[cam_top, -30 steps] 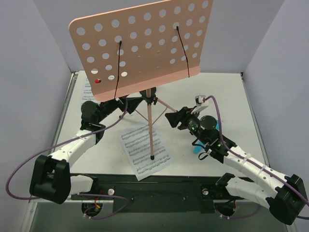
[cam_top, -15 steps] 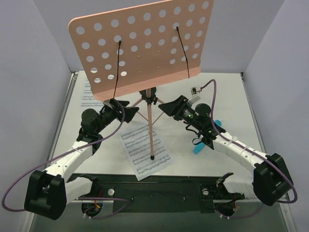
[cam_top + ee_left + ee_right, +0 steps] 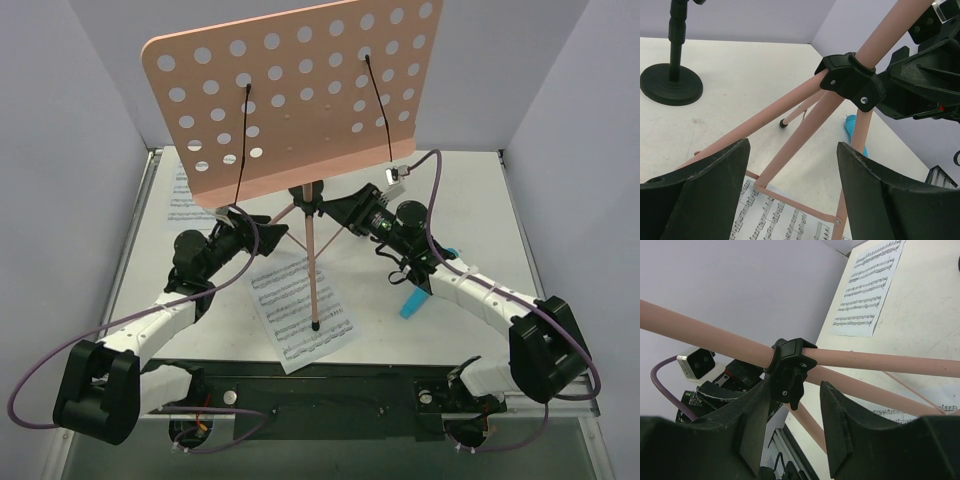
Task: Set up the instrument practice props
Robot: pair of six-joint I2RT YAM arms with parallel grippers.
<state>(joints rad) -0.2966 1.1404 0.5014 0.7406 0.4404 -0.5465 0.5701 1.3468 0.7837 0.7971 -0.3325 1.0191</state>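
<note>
Your left end effector gapes wide just below the black plastic hub of the pink folding metal tripod, with legs beyond its fingertips. Your right end effector is parted around that hub. The large pink perforated desk stands above the hub, and a white sheet-music page lies on the surface below it.
</note>
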